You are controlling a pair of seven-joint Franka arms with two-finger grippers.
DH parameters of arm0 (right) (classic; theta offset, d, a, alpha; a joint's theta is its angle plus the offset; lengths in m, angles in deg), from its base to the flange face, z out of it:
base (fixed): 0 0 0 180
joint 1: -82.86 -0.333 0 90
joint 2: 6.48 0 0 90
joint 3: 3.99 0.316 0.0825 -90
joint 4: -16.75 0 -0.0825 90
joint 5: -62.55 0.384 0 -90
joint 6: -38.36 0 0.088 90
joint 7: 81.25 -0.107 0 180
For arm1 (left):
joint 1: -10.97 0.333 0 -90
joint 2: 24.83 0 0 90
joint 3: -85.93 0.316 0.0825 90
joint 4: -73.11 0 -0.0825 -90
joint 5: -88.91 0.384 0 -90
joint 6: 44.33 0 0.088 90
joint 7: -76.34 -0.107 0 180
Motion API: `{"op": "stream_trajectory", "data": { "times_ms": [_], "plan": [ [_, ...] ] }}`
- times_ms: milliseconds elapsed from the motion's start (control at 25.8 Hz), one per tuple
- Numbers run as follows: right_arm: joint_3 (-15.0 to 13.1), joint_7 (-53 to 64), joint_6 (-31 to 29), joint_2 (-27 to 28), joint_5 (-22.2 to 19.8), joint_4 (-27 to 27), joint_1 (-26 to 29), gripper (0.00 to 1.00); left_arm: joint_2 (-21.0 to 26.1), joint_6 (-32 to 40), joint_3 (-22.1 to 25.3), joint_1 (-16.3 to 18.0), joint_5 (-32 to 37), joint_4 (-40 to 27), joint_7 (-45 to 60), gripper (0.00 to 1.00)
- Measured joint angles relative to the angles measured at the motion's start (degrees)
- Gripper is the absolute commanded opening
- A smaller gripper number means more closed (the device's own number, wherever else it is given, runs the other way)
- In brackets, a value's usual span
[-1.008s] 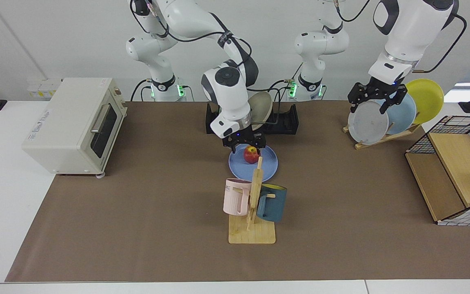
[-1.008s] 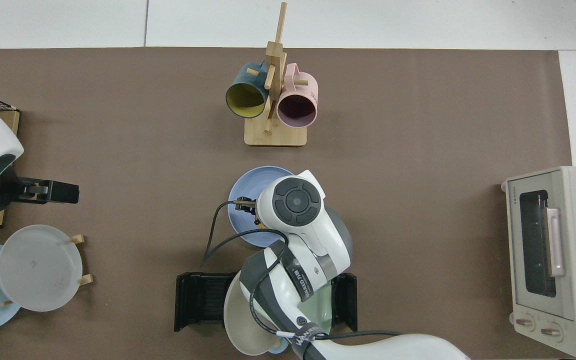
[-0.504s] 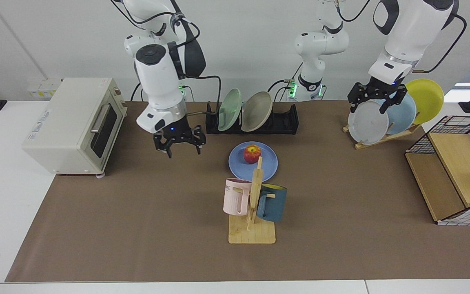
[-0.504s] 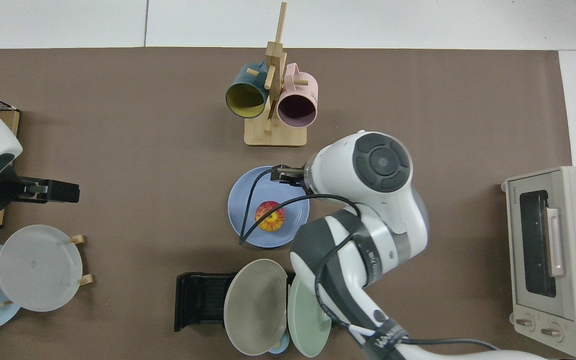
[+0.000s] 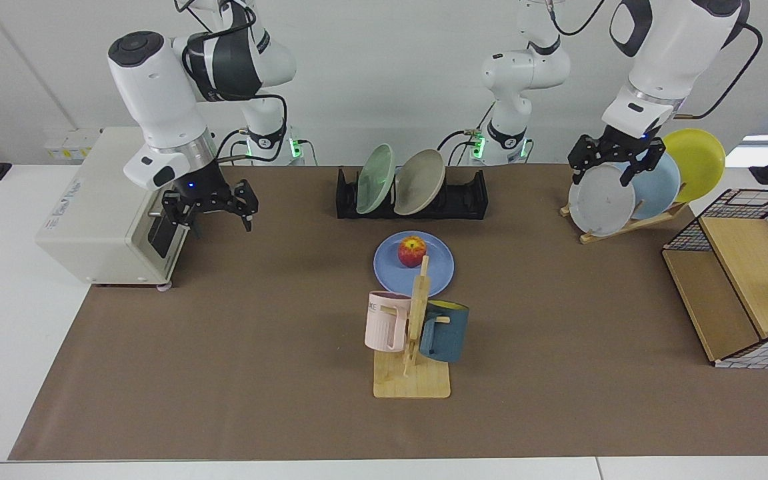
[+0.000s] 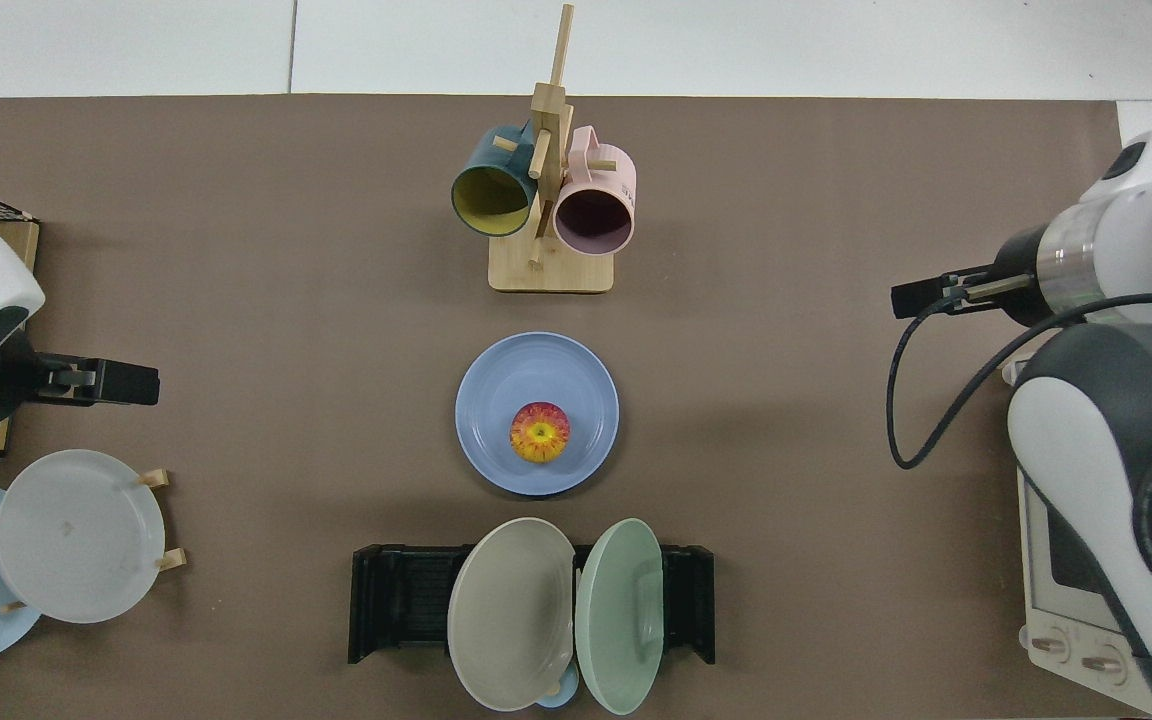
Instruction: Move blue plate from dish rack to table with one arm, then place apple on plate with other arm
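Since the earlier frames the right arm point(image 5: 157, 100) had swung away from the plate point(image 5: 424, 270) toward the oven point(image 5: 97, 200), leaving the apple point(image 5: 411, 251) behind. Its tool point(image 5: 209, 212) hung empty, fingers spread wide, just in front of the oven door and above the mat; the forearm pointed down from a raised, bent elbow. From above, the same tool point(image 6: 921, 297) showed at the mat's edge near the oven point(image 6: 1086, 600), well apart from the plate point(image 6: 496, 400).

On the counter point(image 5: 11, 320), the left arm point(image 5: 657, 60) waited at the opposite end, its forearm angled down. The left tool point(image 5: 614, 167) hovered with fingers spread in front of the grey plate point(image 5: 594, 203) on the wooden stand point(image 5: 631, 227), touching nothing that could be made out.

Behind the plate, the rack point(image 5: 467, 197) held a green plate point(image 5: 374, 179) and a beige plate point(image 5: 419, 181) on edge. Between the rack and the mug tree point(image 5: 414, 373), the blue plate lay flat on the mat, clear of the rack. Upright on the plate, near its middle, sat the apple point(image 6: 539, 432).
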Motion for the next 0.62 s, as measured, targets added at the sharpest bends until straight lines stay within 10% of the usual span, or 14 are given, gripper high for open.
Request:
{"op": "stream_trajectory", "data": {
  "times_ms": [620],
  "plan": [
    [0.0,-8.8,6.2,-1.3,-0.9,-1.9,0.5,1.00,0.0,0.0,0.0,0.0,0.0,0.0,0.0,1.00]
  ]
}}
